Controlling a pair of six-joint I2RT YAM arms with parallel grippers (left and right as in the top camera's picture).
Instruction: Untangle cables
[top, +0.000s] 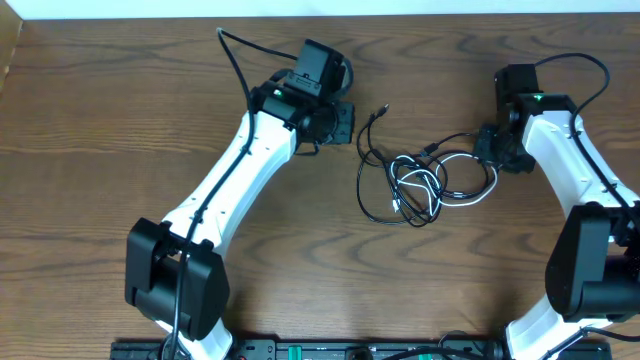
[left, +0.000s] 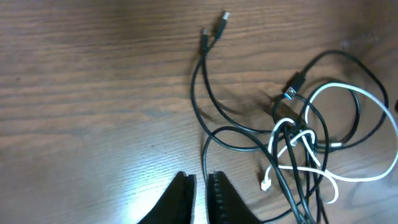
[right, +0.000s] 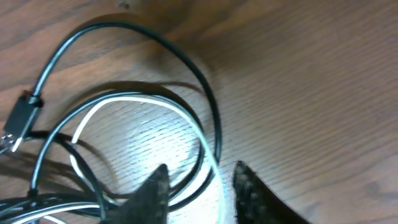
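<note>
The cables (top: 418, 182) lie in one tangle on the wooden table: several thin black cords and one white cord (left: 336, 87) looped through each other. Two black plugs (left: 214, 26) stick out at the tangle's left end. My left gripper (top: 346, 122) hovers just left of the tangle. Its fingers (left: 200, 180) are shut to a narrow slit, and a thin black cord on the table shows in that slit. My right gripper (top: 490, 152) is at the tangle's right edge. Its fingers (right: 202, 171) are open and straddle the white loop (right: 124, 99) and a black loop (right: 205, 93).
The thicker black robot wires (top: 235, 60) run by the left arm and the right arm (top: 590, 70). The table's back edge meets a white wall (top: 320, 8). A dark bar (top: 300, 350) lies along the front edge between the arm bases.
</note>
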